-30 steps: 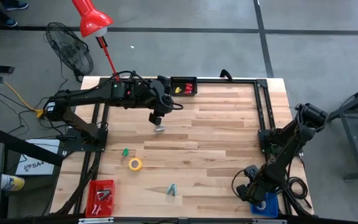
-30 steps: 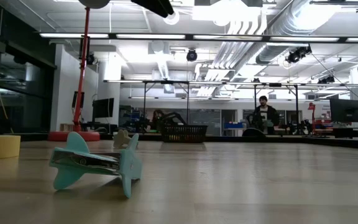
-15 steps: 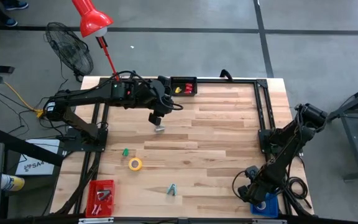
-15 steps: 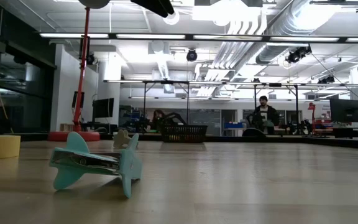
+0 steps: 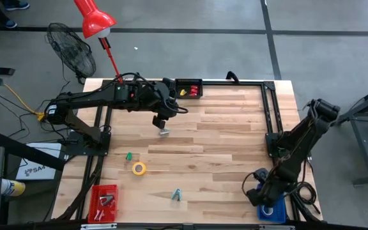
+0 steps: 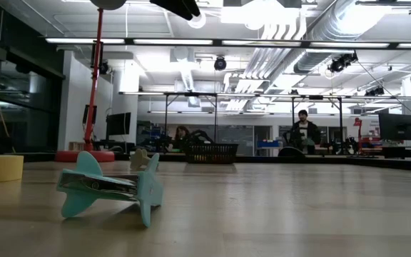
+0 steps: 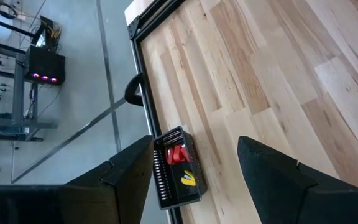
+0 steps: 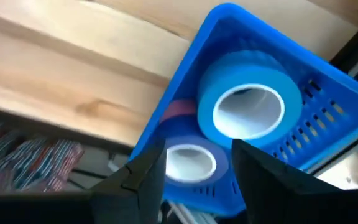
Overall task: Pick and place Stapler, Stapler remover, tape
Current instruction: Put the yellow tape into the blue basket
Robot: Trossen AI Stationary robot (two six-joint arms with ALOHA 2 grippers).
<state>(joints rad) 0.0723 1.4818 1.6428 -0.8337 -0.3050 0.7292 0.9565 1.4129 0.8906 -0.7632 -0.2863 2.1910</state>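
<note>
My right gripper (image 8: 197, 149) hangs open over the blue bin (image 5: 277, 213) at the table's near right corner, fingers pointing down. In the bin lie a blue tape roll (image 8: 247, 106) and a second roll (image 8: 188, 163), with a pink bit (image 8: 179, 109) beside them. A yellow tape roll (image 5: 138, 168) lies flat on the table left of centre. The teal stapler remover (image 5: 177, 195) lies on its side near the front edge, also in the low view (image 6: 109, 187). My left gripper (image 7: 194, 143) stands open and empty, high over the far middle. I cannot make out the stapler.
A black basket (image 5: 189, 88) with red and yellow things sits at the far edge. A red bin (image 5: 104, 203) stands at the near left corner. A small green thing (image 5: 129, 156) and a small grey thing (image 5: 164, 132) are on the boards. A black frame rail (image 5: 268, 115) runs along the right side.
My right arm has risen a little above the blue bin. The left arm and the things on the table have kept still.
</note>
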